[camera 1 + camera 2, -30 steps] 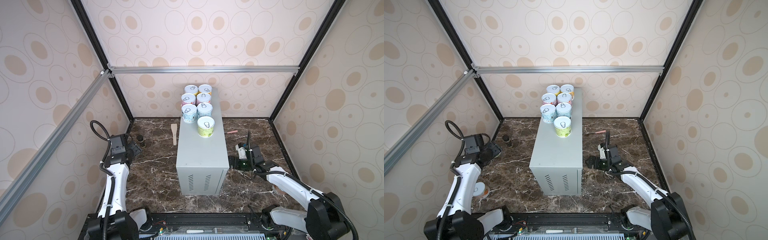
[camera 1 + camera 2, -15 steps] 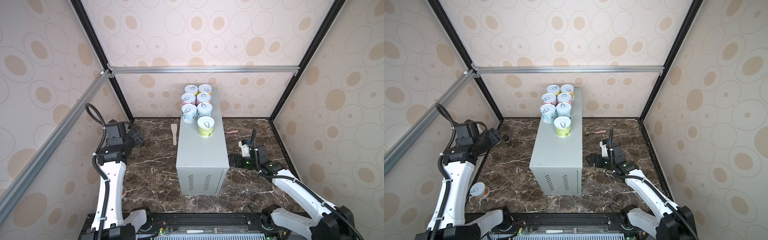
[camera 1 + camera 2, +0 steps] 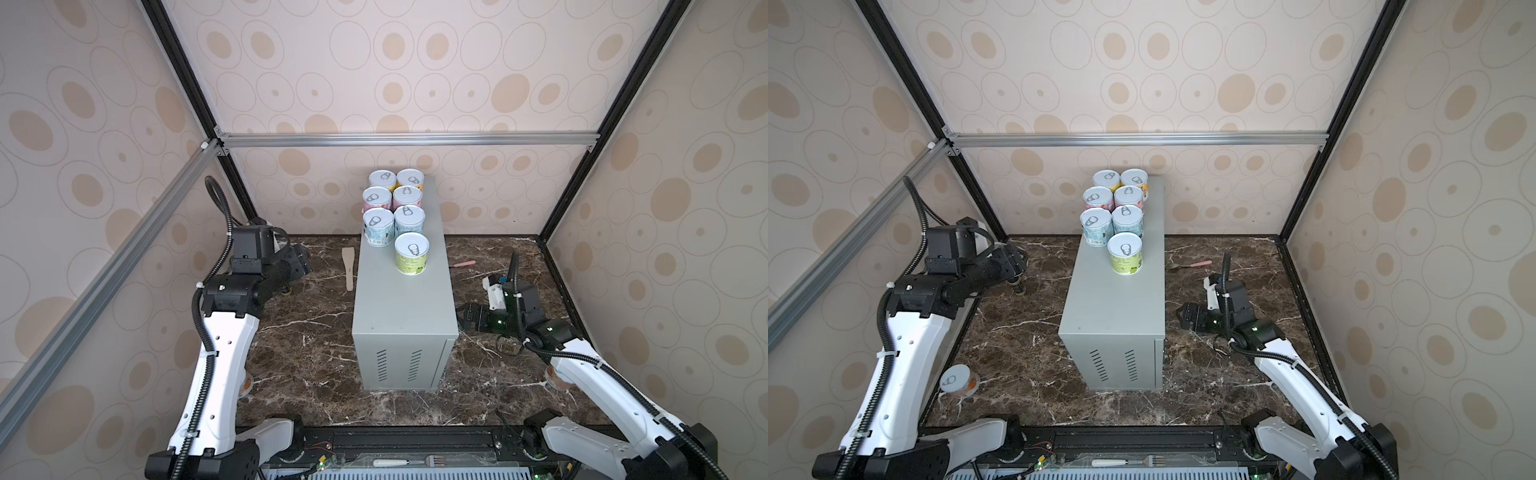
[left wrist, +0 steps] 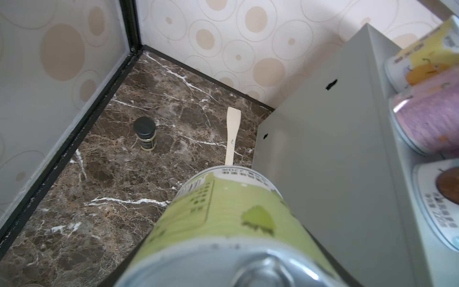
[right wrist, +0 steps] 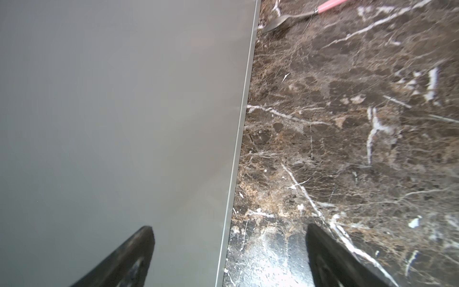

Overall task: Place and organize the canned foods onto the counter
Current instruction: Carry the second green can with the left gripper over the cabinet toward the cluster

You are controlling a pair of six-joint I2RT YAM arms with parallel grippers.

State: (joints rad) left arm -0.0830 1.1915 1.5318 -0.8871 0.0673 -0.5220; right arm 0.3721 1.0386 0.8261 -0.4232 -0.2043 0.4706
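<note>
Lifted higher, left claw (image 3: pixel 301 259) pinches green can (image 4: pixel 223 223) near bottle (image 4: pixel 144 133) and spatula (image 4: pixel 232 134); right claw (image 5: pixel 229 227) gapes beside counter (image 3: pixel 399 311).

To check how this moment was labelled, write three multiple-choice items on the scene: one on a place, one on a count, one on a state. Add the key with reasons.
1. Relative to the counter, where does the wooden spatula lie?
A. on its top
B. on the marble, on the left arm's side of it
C. across a can's lid

2. How many cans stand on the counter?
A. five
B. nine
C. seven

3. The left gripper is:
A. shut on a green can
B. open and empty
C. shut on the spatula

Key: 1 B, the top left view shows it flat on the marble beside the counter. 2 C, three pairs and one in front. 3 A, the left wrist view shows the green can held close before the camera.
</note>
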